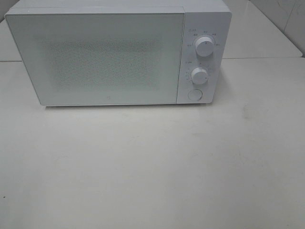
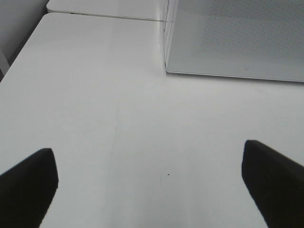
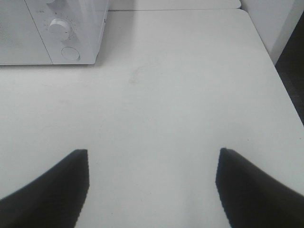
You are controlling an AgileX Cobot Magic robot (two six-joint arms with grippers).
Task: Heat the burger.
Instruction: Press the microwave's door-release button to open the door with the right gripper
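Nearby, microwave (image 2: pixel 237 38); left end effector (image 2: pixel 148 148) open

Of the left gripper (image 2: pixel 149 187), only two fingers (image 2: pixel 28 190) in view — matte black, plain and uniform in tone. Broad and slab-like toward the picture's edge, narrowing to blunt, squared-off tips with slanted inner edges. Much the same on the right gripper (image 3: pixel 153 190): two fingers (image 3: pixel 259 192) in flat black, wedge-shaped, wide at the base and tapering to cut-off corners. Slightly soft in outline on both pairs — too dark to tell surface texture, seams or fastenings. Straight-sided throughout rather than curved.
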